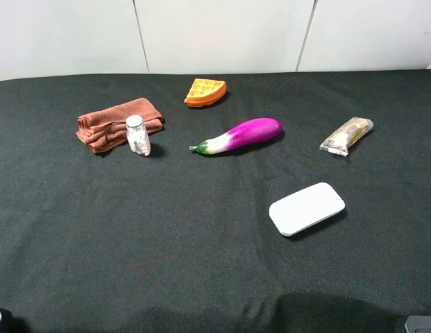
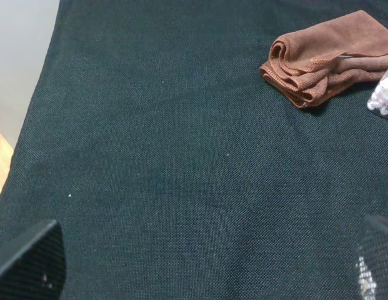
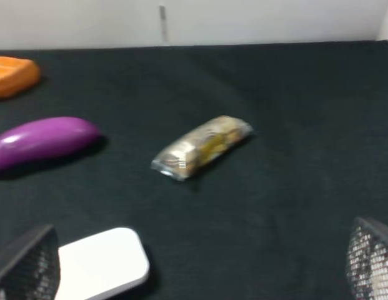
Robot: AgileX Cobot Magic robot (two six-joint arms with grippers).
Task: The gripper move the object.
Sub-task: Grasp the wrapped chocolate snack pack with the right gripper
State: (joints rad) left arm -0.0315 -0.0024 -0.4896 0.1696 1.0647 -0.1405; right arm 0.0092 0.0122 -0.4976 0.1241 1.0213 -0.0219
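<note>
The snack packet [image 1: 347,135], in clear shiny wrap with tan-brown contents, lies on the black cloth at the right, beyond the white case. In the right wrist view the packet [image 3: 202,147] lies ahead of my right gripper [image 3: 198,265], well apart from it. The two mesh-faced fingertips [image 3: 25,262] stand wide apart, open and empty. My left gripper [image 2: 203,269] is also open and empty over bare cloth at the left side of the table. In the high view only small bits of the arms show at the bottom corners.
A purple eggplant [image 1: 239,135] lies mid-table, an orange waffle wedge [image 1: 205,91] behind it. A white flat case [image 1: 307,208] lies in front of the packet. A brown folded cloth [image 1: 118,123] and a small bottle [image 1: 137,135] are at the left. The table's left edge [image 2: 31,100] is near.
</note>
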